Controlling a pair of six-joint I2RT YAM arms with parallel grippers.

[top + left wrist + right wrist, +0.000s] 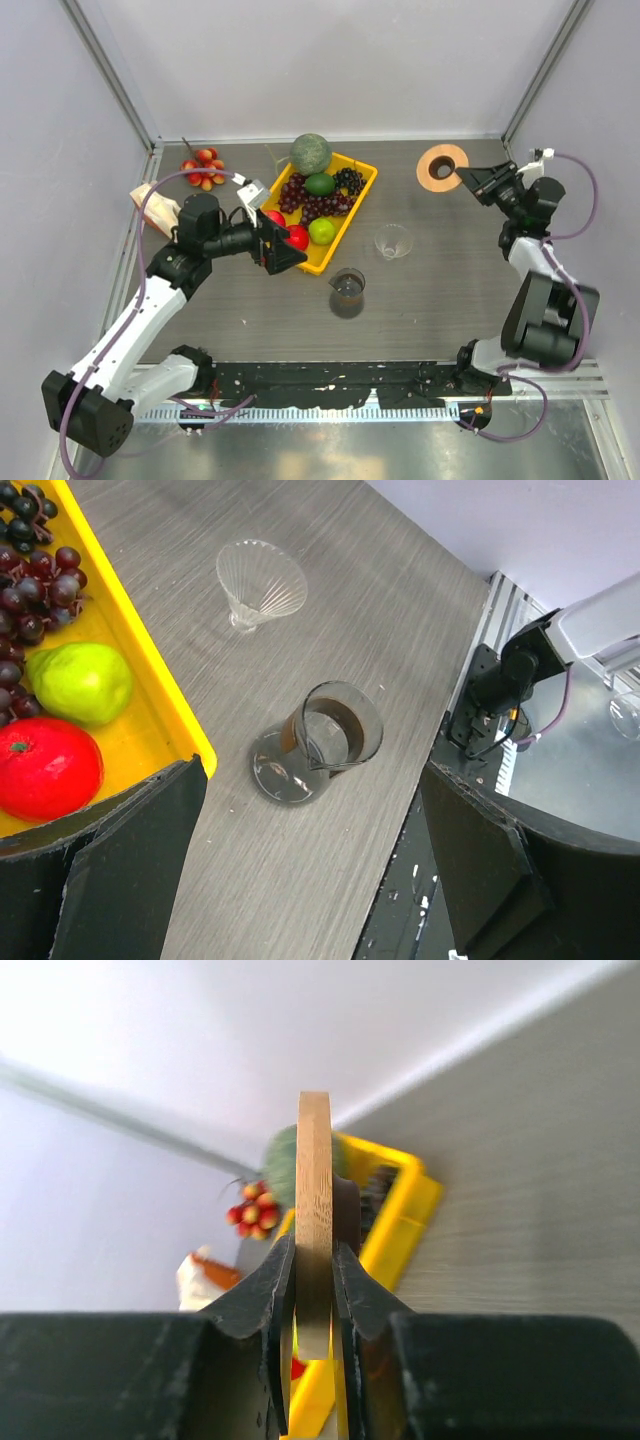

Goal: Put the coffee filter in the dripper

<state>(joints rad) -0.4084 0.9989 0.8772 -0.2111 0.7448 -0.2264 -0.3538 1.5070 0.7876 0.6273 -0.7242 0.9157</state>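
The dripper [393, 241], a clear ribbed cone, stands on the table right of the yellow tray and shows in the left wrist view too, as the dripper [262, 580]. My right gripper [464, 179] is at the back right, shut on the rim of the tan wooden ring [428, 160]. Seen from the right wrist, the ring [313, 1150] stands edge-on with my right gripper [313, 1260] pressing it from both sides. My left gripper [277, 246] hangs open over the tray's near corner, and my left gripper [312, 815] holds nothing.
A yellow tray [349, 224] holds grapes, a lime, a green pear and red tomatoes, with a melon [311, 153] at its far end. A dark smoky glass cup [347, 285] stands in front of the dripper. Small red fruits [203, 168] and a beige paper bundle [155, 205] lie at the left.
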